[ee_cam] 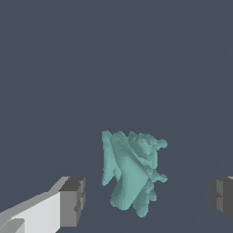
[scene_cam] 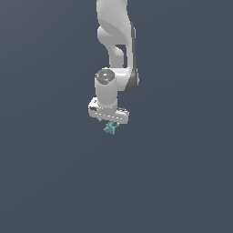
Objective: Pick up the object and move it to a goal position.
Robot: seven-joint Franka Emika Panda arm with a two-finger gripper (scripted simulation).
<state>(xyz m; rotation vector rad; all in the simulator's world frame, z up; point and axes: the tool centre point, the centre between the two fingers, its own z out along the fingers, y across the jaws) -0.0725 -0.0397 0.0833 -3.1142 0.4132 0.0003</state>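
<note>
The object [scene_cam: 109, 128] is a small teal-green lumpy figure with jagged edges. In the exterior view it shows just below the white gripper [scene_cam: 109, 123], partly hidden by the hand. In the wrist view the object [ee_cam: 132, 170] lies between the two dark fingertips, with a clear gap on each side. One fingertip [ee_cam: 73, 201] and the other [ee_cam: 222, 196] stand far apart, so the gripper [ee_cam: 146, 200] is open and touches nothing.
A plain dark grey surface [scene_cam: 54, 182] fills both views. The white arm [scene_cam: 116, 41] comes down from the top of the exterior view above the object.
</note>
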